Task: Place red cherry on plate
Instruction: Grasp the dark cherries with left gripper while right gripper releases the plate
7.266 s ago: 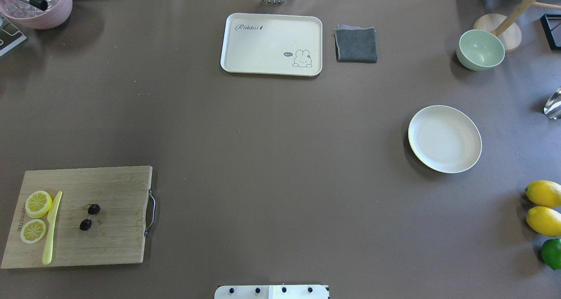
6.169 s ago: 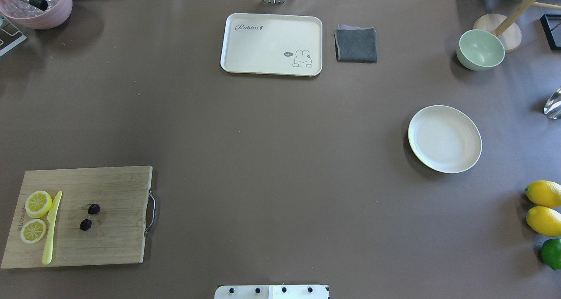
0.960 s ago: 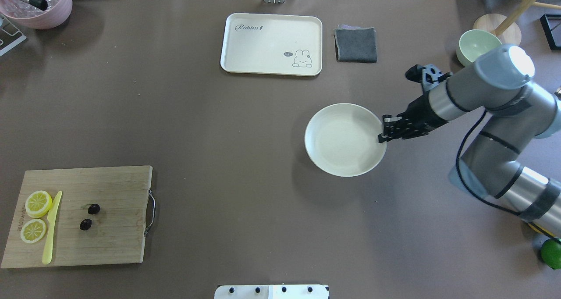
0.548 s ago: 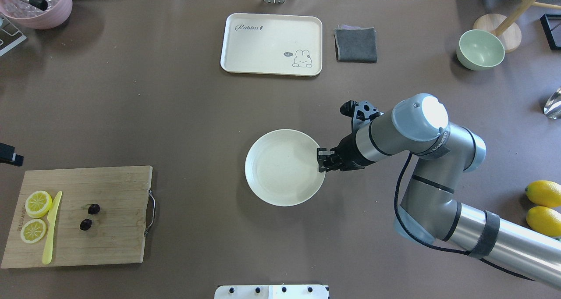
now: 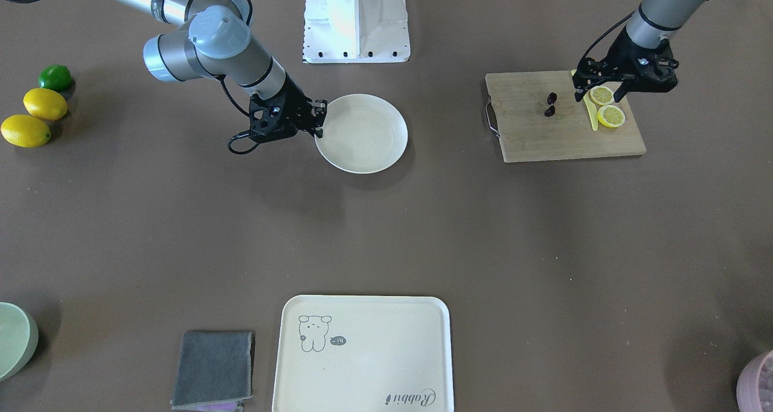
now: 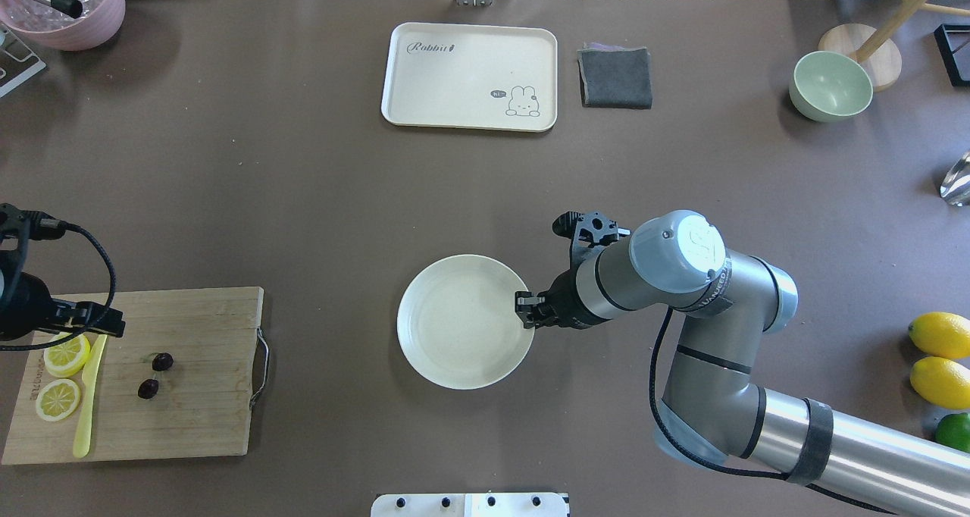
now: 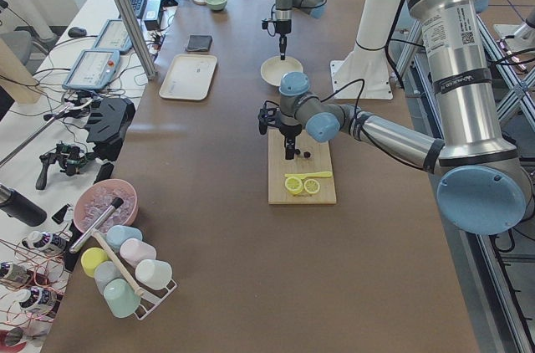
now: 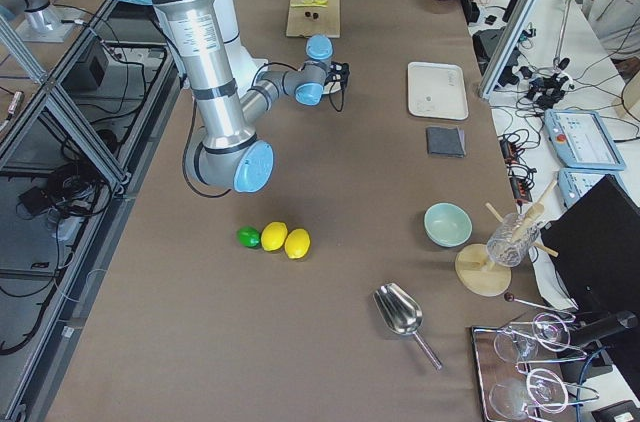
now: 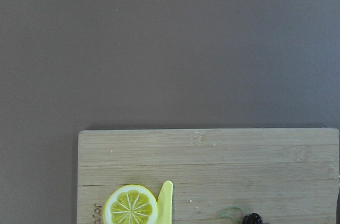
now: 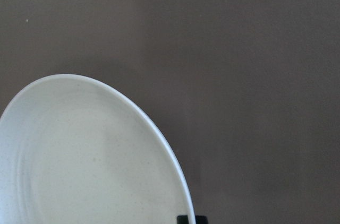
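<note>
The red cherry (image 6: 154, 374) (image 5: 551, 104), a pair of tiny dark fruits, lies on the wooden cutting board (image 6: 189, 418) (image 5: 567, 140) beside two lemon slices (image 6: 67, 352) and a yellow knife (image 6: 89, 396). Above the board's far left corner hovers my left gripper (image 6: 72, 324) (image 5: 602, 86), open, over the lemon slices and left of the cherry. The left wrist view catches one cherry (image 9: 254, 217) at its bottom edge. The cream plate (image 6: 455, 327) (image 5: 362, 137) (image 10: 79, 155) is at mid-table. My right gripper (image 6: 524, 310) (image 5: 319, 119) is shut on its right rim.
At the back are a rabbit tray (image 6: 470, 77), a grey cloth (image 6: 615, 77) and a pale green bowl (image 6: 830, 85). Two lemons (image 6: 940, 335) and a lime (image 6: 953, 432) lie at the right edge. A pink bowl (image 6: 64, 5) stands back left.
My right gripper has carried the plate from the table's right side leftward and nearer to mid-table. The left arm has come in over the cutting board.
</note>
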Robot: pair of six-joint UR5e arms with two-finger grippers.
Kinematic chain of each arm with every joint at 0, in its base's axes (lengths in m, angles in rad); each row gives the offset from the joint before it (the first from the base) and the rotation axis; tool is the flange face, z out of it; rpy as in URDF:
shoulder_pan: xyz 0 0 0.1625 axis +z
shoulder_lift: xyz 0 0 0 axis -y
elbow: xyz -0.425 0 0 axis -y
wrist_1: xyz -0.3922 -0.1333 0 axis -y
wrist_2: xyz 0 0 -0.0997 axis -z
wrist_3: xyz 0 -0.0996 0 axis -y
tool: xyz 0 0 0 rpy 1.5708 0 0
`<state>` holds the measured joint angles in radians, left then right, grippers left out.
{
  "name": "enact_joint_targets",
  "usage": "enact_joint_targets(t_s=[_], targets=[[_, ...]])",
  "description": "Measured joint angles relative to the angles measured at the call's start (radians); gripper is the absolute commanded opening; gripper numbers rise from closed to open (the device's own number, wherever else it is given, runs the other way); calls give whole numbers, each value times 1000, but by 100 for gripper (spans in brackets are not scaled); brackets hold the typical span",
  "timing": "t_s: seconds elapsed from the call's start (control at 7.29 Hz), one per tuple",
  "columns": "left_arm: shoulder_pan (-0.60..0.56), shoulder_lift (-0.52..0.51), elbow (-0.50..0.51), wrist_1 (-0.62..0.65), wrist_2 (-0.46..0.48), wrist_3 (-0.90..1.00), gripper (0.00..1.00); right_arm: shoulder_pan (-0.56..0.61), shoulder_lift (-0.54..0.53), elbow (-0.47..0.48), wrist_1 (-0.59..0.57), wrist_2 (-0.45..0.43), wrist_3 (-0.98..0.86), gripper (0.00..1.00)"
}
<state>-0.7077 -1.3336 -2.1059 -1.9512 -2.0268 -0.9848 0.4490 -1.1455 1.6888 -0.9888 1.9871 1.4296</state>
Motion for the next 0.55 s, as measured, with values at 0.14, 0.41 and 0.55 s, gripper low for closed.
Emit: enact_joint_targets(t_s=[0.14, 0.41, 0.55], targets=[[29, -18, 11, 0, 12, -17, 89, 0, 1, 2, -6, -4, 0, 100], [81, -58, 38, 1, 35, -59, 88, 20, 2, 12, -21, -15, -1, 100], [110, -73, 46, 2, 55, -76, 83, 50, 0, 16, -24, 6, -6, 100]])
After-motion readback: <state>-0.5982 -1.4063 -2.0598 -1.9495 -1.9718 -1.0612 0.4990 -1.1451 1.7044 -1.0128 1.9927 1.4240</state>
